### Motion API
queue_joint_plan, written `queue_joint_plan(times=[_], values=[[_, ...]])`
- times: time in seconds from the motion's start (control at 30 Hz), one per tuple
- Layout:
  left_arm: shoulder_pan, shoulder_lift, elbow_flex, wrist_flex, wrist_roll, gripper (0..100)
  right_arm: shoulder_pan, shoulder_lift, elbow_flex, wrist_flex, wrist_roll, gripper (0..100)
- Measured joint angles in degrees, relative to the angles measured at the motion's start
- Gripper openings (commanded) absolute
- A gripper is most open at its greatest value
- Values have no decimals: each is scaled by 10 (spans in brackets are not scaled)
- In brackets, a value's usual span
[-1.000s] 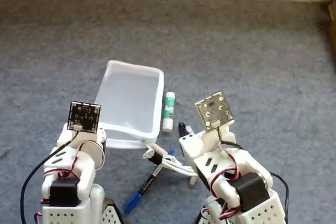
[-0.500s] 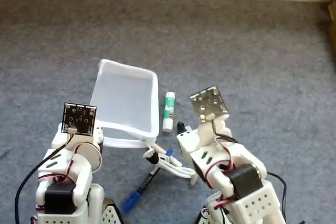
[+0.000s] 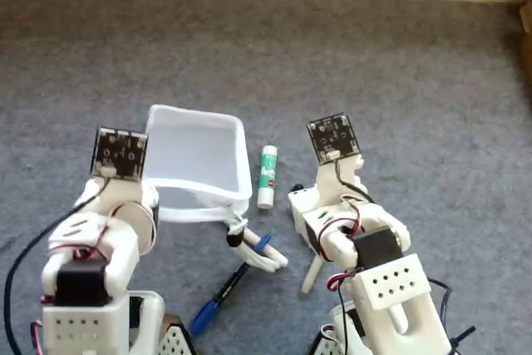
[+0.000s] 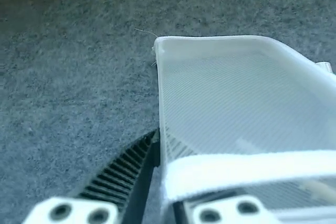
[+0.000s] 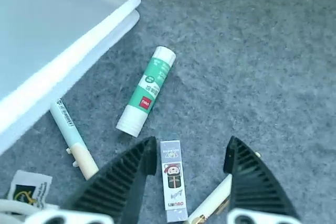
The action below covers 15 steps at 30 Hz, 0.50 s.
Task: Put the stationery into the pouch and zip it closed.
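Pouch lay open on the carpet, its near rim pinched between my left fingers. At its 3 o'clock lay the glue stick, near my right fingers, spread wide and empty.

We see the carpet as matt grey cloth, rough and felt-like. The pouch looks like translucent white plastic mesh with a fine woven grain, and its rim is a smooth white tape. At its three o'clock in the high view, the glue stick is glossy white plastic with a green label. The eraser wears a smooth printed sleeve, seemingly paper. The right gripper has matt black ribbed plastic jaws.
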<state>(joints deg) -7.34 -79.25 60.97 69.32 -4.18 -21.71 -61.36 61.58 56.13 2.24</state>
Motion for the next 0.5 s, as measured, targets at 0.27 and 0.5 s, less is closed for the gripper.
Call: queue_joint_plan(times=[0.27, 0.5], values=[[-2, 205, -137, 0, 41, 7, 0, 11, 0, 0, 0, 201], [2, 346, -286, 74, 90, 7, 0, 11, 0, 0, 0, 201]])
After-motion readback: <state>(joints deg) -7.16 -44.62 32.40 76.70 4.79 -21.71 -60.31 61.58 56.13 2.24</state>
